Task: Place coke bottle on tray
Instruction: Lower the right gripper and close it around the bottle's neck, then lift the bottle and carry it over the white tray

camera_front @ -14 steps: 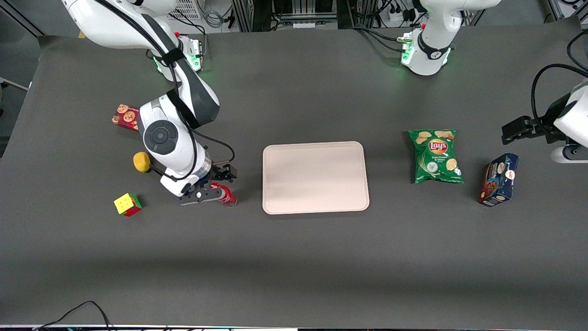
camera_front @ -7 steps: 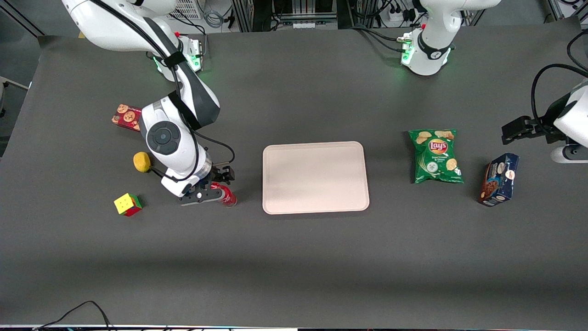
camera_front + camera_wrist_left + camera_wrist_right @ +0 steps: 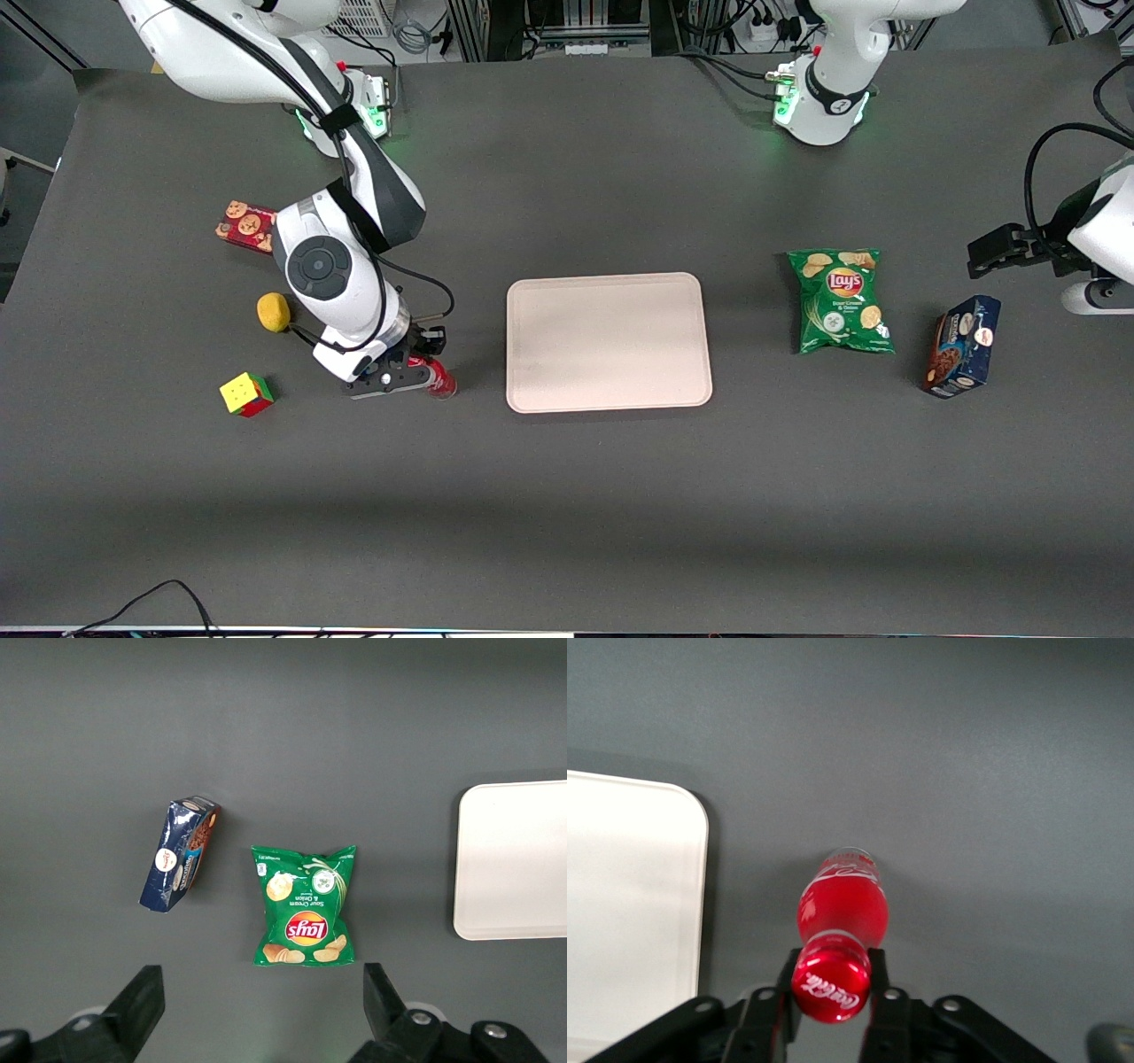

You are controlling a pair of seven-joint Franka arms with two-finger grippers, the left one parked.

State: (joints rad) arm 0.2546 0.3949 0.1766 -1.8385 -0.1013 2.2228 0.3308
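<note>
The coke bottle is small and red and stands on the dark table, beside the tray's edge on the working arm's side. My right gripper is at the bottle's top, and its fingers are closing on both sides of the neck just under the red cap. In the right wrist view the bottle stands upright between the fingers of the gripper, with the white script on the cap facing the camera. The pale beige tray lies flat in the middle of the table with nothing on it. Its rounded corner is close to the bottle.
A yellow ball, a coloured cube and a red cookie box lie toward the working arm's end. A green Lay's bag and a blue cookie box lie toward the parked arm's end.
My right arm's wrist has shifted slightly down. The bottle stays in almost the same spot between the fingers.
</note>
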